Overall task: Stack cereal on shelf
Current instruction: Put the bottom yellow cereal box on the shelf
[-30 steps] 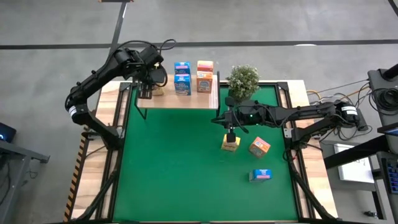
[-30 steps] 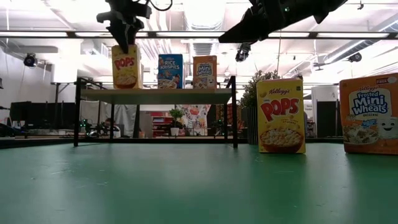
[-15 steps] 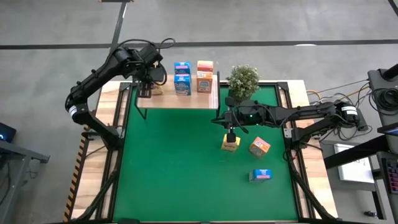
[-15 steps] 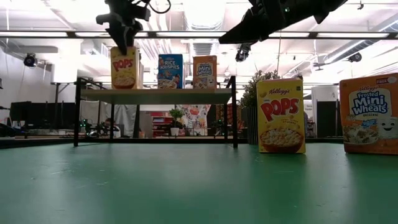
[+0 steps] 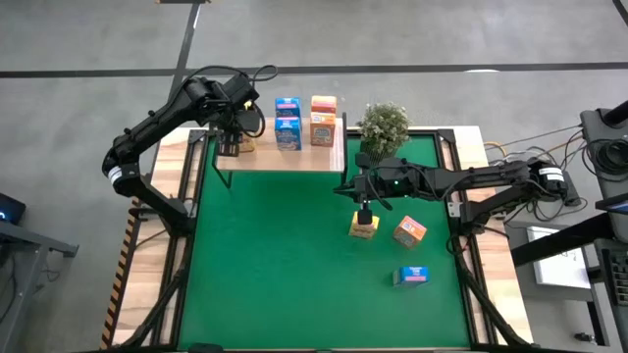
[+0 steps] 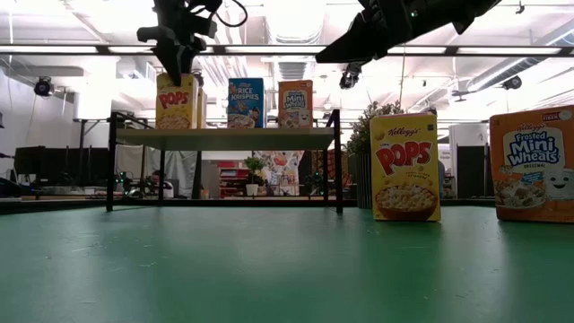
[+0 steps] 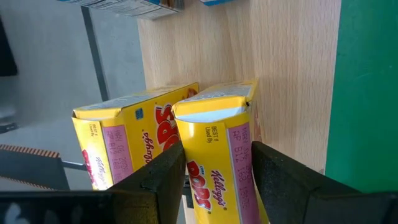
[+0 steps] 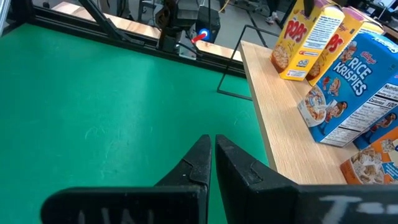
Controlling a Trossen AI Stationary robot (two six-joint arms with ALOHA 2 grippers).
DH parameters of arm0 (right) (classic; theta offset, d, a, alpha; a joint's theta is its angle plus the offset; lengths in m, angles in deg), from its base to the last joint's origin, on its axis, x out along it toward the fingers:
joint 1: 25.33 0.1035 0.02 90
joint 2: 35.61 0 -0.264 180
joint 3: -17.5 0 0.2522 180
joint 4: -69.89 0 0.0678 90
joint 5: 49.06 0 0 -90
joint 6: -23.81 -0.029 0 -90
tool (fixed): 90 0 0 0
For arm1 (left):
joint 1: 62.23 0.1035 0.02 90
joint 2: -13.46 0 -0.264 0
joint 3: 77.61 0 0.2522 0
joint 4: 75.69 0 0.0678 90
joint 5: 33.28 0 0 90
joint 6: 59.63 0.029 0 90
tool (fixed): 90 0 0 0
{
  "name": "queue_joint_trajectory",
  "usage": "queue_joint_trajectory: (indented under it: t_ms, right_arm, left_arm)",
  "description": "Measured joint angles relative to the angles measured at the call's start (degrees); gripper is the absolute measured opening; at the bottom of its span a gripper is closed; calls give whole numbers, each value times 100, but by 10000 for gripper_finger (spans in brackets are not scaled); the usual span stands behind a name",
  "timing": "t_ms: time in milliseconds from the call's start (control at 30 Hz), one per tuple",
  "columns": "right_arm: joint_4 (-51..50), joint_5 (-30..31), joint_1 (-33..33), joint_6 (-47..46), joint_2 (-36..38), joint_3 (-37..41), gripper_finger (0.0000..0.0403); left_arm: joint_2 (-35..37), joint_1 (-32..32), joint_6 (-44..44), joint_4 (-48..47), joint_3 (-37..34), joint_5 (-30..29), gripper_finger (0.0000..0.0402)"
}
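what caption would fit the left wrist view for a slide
Left gripper closed on a yellow Pops box over the light-wood shelf, beside a second yellow Pops box.

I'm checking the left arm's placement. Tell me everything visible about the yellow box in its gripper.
The yellow Pops box is small printed cardboard with pink side panels. It stands upright at the shelf's left end, beside a second yellow box, between the left gripper's fingers, which close on its sides from above.
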State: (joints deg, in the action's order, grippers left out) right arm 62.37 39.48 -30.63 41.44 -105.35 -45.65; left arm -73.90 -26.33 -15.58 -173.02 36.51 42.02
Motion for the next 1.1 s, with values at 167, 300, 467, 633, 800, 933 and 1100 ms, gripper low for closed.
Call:
queue_joint_trajectory:
  t_ms: [167, 300, 467, 633, 800, 933, 1100]
  right_arm:
    - [0, -1, 0, -2, -2, 0, 12]
    - [0, 1, 0, -2, -2, 0, 12]
    - [0, -1, 0, -2, -2, 0, 12]
    - [-2, -2, 0, -2, -2, 0, 12]
    - [-1, 1, 0, -1, -2, 0, 12]
    - [-2, 1, 0, 24, -2, 0, 12]
    - [-1, 1, 0, 43, -2, 0, 12]
  left_arm:
    - [0, 0, 0, -2, 0, 1, 171]
    - [0, 0, 0, 0, -2, -1, 191]
    - [0, 0, 4, 2, -7, -209, 211]
    - [7, -9, 2, 9, -2, -227, 216]
    - [13, -30, -13, 22, 0, -229, 216]
    - [31, -66, -56, 20, 2, -255, 216]
    - [55, -72, -104, 20, 6, -293, 216]
